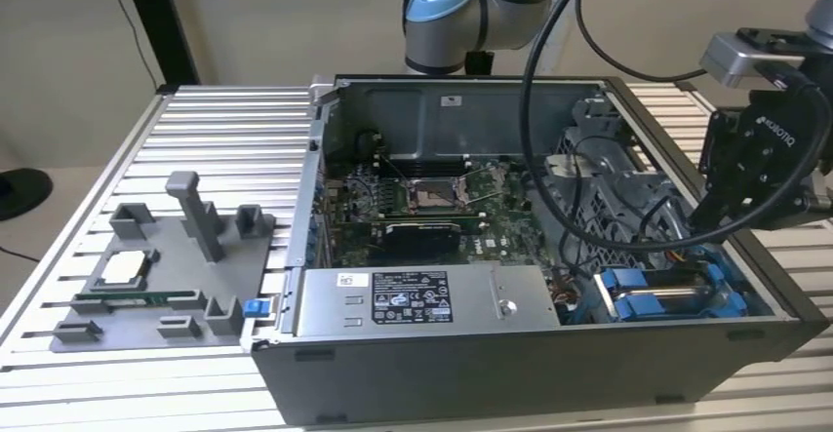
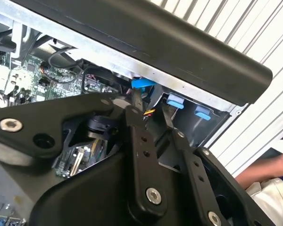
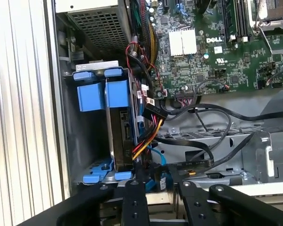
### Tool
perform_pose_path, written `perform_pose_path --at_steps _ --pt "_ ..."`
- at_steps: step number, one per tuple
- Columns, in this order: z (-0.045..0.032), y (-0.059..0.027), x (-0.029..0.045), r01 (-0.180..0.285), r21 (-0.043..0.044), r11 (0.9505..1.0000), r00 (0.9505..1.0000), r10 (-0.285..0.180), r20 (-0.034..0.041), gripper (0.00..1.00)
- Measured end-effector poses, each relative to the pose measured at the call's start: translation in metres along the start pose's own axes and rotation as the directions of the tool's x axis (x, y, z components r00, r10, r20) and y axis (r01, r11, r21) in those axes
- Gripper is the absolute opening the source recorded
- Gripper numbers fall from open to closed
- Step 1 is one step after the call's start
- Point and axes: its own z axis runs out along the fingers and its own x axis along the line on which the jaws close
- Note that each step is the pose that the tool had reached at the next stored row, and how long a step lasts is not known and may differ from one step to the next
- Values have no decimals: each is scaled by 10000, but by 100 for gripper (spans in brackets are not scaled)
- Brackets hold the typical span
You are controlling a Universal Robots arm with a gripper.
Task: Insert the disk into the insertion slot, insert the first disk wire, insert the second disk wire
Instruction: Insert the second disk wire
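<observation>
The disk [image 3: 119,127] stands on edge in its blue carrier [image 1: 657,300] inside the insertion slot [image 3: 82,141], at the front corner of the open computer case on the exterior view's right. A bundle of red, yellow and black disk wire [image 3: 148,129] runs down beside the disk to a black connector, next to a blue cable [image 3: 156,178]. My gripper [image 3: 158,182] is at the case's right-hand wall, beside the slot. Its black fingers [image 3: 133,197] close around the wire's connector end, and the coloured wire shows between the tips in the second wrist view [image 2: 150,112].
A grey labelled power-supply box [image 1: 416,300] lies along the case's front, with the motherboard [image 1: 430,198] behind it and a perforated grey cage [image 1: 612,198] beside the slot. A grey fixture tray [image 1: 156,276] sits on the slatted table. A person's arm [image 2: 269,179] is just outside the case.
</observation>
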Motion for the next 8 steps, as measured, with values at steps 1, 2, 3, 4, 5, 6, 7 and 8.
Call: perform_pose_path --at_steps 1,2,3,4,5,6,7,8 --pt "0 0 0 0 0 10000 10000 0 0 0" --pt "1 0 0 0 0 10000 10000 0 0 0" --pt "1 0 0 0 0 10000 10000 0 0 0" --pt "1 0 0 0 0 10000 10000 0 0 0" --pt "1 0 0 0 0 10000 10000 0 0 0" --pt "1 0 0 0 0 10000 10000 0 -1 0" --pt "2 0 0 0 0 10000 10000 0 0 0" --pt "2 0 0 0 0 10000 10000 0 0 0"
